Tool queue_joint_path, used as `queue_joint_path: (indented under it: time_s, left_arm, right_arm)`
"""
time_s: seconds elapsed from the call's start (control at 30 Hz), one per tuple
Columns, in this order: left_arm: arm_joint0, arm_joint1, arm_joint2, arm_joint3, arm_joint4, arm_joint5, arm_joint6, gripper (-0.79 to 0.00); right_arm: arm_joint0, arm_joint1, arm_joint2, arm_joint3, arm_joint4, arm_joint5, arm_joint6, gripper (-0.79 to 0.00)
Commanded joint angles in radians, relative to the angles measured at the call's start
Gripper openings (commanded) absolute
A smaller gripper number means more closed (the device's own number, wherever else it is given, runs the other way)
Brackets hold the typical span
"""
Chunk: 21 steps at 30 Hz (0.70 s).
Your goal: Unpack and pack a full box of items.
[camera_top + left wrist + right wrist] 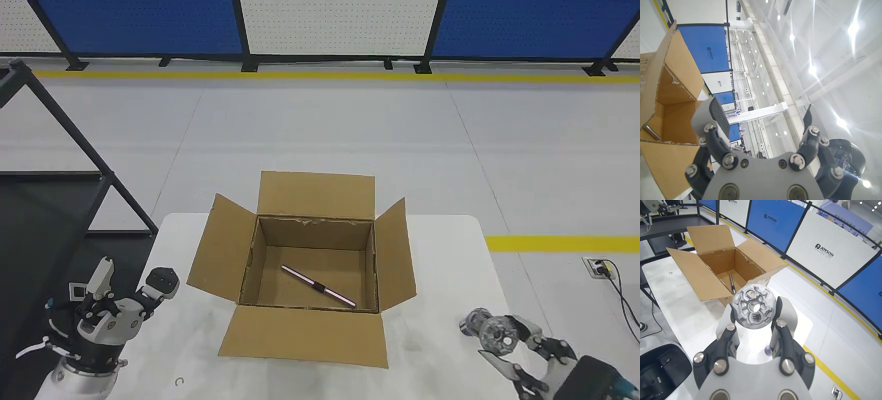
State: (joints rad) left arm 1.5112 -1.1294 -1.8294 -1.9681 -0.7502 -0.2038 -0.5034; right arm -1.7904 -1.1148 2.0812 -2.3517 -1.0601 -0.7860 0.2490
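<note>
R jaws clamped on metal disc (pixel 753 308); L jaws spread, empty; rod (pixel 318 286) lies in open box (pixel 300 195).

My fingers (pixel 719 115) spread wide, tips towards the ceiling.
An open cardboard box (pixel 677 113) stands just beside one finger; a metal rod (pixel 651 131) lies inside it, farther off.

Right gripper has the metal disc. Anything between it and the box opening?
Nothing blocks the opening from above. The box's side flap nearest the metal disc slants outward toward it, so a low sideways approach would likely meet it. One rod lies inside.
</note>
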Motion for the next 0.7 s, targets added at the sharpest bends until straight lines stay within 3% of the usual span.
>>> queue_joint_path:
  time_s: [0.0, 0.43, 0.53, 0.67]
  left_arm:
    - [0.000, 0.000, 0.000, 0.000, 0.000, 0.000, 0.000, 0.000]
    - [0.000, 0.000, 0.000, 0.000, 0.000, 0.000, 0.000, 0.000]
    - [0.000, 0.000, 0.000, 0.000, 0.000, 0.000, 0.000, 0.000]
    - [0.000, 0.000, 0.000, 0.000, 0.000, 0.000, 0.000, 0.000]
  right_arm:
    - [0.025, 0.005, 0.000, 0.002, -0.016, -0.029, -0.008, -0.785]
    - [0.241, 0.038, -0.181, 0.002, 0.005, -0.061, 0.122, -0.785]
    - [0.334, 0.045, -0.289, 0.002, 0.008, -0.038, 0.195, -0.785]
    - [0.484, 0.046, -0.490, 0.002, 0.023, 0.065, 0.346, -0.785]
